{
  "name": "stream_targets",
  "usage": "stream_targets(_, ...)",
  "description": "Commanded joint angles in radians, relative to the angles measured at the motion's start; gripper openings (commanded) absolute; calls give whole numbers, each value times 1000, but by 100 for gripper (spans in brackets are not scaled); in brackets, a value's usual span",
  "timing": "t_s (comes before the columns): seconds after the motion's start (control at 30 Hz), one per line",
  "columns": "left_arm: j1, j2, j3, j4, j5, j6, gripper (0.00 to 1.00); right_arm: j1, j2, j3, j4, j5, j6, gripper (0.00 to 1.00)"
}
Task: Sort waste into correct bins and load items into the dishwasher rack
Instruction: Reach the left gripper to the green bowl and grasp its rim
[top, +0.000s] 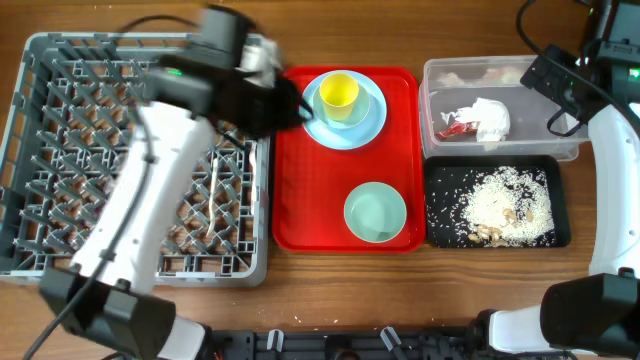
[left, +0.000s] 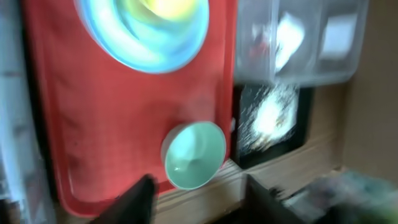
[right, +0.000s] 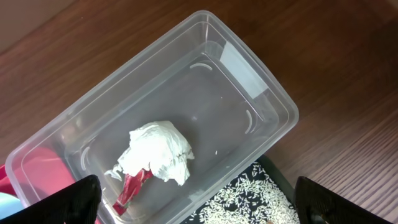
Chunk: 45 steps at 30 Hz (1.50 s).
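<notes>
The grey dishwasher rack (top: 60, 150) fills the left side. On the red tray (top: 300, 215) a yellow cup (top: 339, 91) stands on a pale blue plate (top: 368, 122), and a mint bowl (top: 375, 212) sits nearer the front. My left gripper (top: 290, 105) hovers open and empty over the tray's left edge; its blurred wrist view shows the bowl (left: 193, 154) and plate (left: 124, 43) between its fingers (left: 202, 202). The clear tub (top: 520, 75) holds the white napkin (right: 158, 152) and red wrapper (right: 130, 186). Rice (top: 500, 205) lies in the black tray (top: 440, 170). My right gripper (right: 199, 208) is open above the tub. No spoon or fork shows.
The left arm stretches diagonally across the rack's right half. The right arm stands along the table's right edge beside the tub and black tray. Bare wooden table runs along the front edge (top: 330, 290).
</notes>
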Motion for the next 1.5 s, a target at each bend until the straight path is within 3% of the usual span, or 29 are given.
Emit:
stream_targets(0.0, -225, 20, -42, 32, -251, -34, 41, -4, 12, -3, 4, 16, -6, 100)
stream_targets(0.13, -465, 82, -109, 136, -307, -46, 40, -4, 12, -3, 4, 16, -6, 100)
stream_targets(0.3, -670, 248, -150, 224, -456, -105, 39, -4, 12, -3, 4, 16, -5, 100)
stream_targets(0.4, -710, 324, -150, 241, -479, -105, 39, -4, 12, -3, 4, 16, -5, 100)
stream_targets(0.67, -727, 410, -150, 250, -537, -106, 25, -4, 12, -3, 4, 16, -5, 100)
stream_targets(0.8, -726, 410, -150, 259, -540, -106, 4, -4, 12, -3, 4, 16, -6, 100)
stream_targets(0.83, -724, 410, -150, 260, -540, -105, 4, -4, 12, -3, 4, 16, -6, 100)
stream_targets(1.03, -672, 354, -144, 256, -540, -105, 4, -4, 12, -3, 4, 16, -5, 100)
stream_targets(1.07, -668, 359, -145, 248, -539, -105, 11, -4, 12, -3, 4, 16, -5, 100)
stream_targets(1.1, -668, 359, -148, 241, -539, -105, 27, -4, 12, -3, 4, 16, -5, 100)
stream_targets(1.17, -668, 360, -150, 228, -539, -105, 40, -4, 12, -3, 4, 16, -6, 100)
stream_targets(1.37, -598, 215, -140, 199, -549, -105, 40, -4, 12, -3, 4, 16, -6, 100)
stream_targets(1.47, -546, 199, -146, 124, -664, -105, 40, -4, 12, -3, 4, 16, -6, 100)
